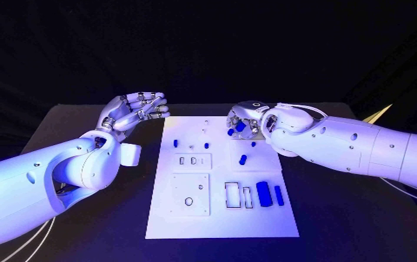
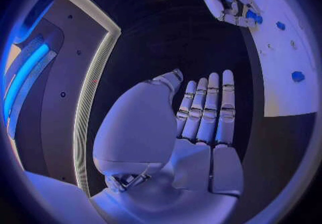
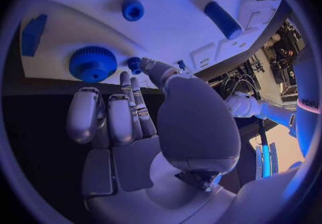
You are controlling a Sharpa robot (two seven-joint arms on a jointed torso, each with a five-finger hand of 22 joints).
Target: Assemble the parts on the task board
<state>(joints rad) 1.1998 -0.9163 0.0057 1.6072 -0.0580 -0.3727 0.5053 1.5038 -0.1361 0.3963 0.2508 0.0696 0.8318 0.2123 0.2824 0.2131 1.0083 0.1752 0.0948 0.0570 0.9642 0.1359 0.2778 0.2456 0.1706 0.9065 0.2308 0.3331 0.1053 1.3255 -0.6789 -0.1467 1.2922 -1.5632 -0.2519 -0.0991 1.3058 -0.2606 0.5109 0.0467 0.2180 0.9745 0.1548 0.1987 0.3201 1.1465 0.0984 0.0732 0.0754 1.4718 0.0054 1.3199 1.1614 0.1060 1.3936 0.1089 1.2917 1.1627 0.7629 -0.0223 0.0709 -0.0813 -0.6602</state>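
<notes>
The white task board (image 1: 222, 220) lies flat mid-table, long axis running away from the robot, blue parts (image 1: 263, 194) scattered on it, the right hand (image 1: 246, 119) over its far right corner with fingers near a blue gear (image 3: 93, 64), grip unclear, left hand (image 1: 135, 110) empty, fingers loosely apart, beside its far left corner.

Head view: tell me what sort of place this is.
Probably a robot lab or demo bench: a black table in dark surroundings, a white task board with small blue parts, and two robot arms working over it.
</notes>
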